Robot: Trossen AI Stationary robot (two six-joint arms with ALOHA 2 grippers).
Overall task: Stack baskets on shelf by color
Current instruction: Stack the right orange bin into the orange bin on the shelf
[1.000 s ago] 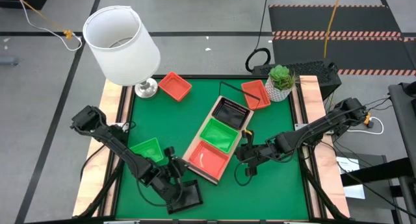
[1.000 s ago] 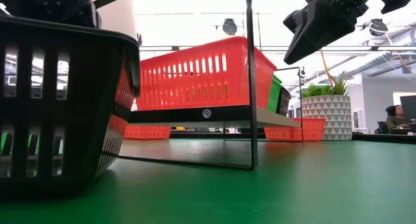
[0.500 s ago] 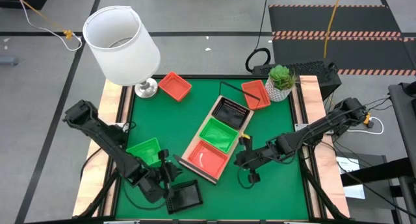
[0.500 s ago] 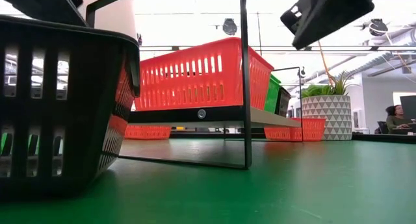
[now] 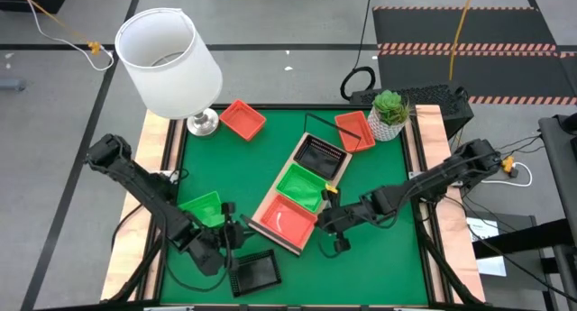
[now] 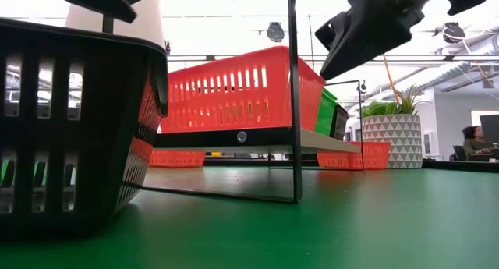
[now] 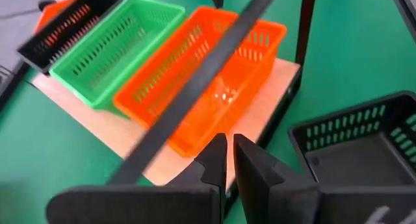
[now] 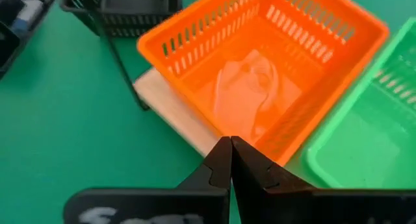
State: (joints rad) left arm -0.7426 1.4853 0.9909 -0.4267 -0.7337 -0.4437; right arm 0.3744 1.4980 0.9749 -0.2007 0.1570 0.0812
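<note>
The light-wood shelf lies slantwise mid-table and carries a black basket, a green basket and an orange basket in a row. Loose on the mat are two orange baskets, a green basket and a black basket near the front edge. My left gripper hovers between that black basket and the shelf's near end. Its fingers are all but shut, with nothing between them. My right gripper hangs shut above the shelf's near end, beside the orange basket.
A lamp with a white shade stands at the far left corner and a potted plant at the far right. The shelf's thin dark frame posts rise high above the board. A person sits far off in the room.
My left gripper has risen from the black basket at the front and drawn back toward the table's left, rolling as it went; the basket stays on the mat. My right gripper has moved toward the table's left, closer to the orange basket on the shelf.
</note>
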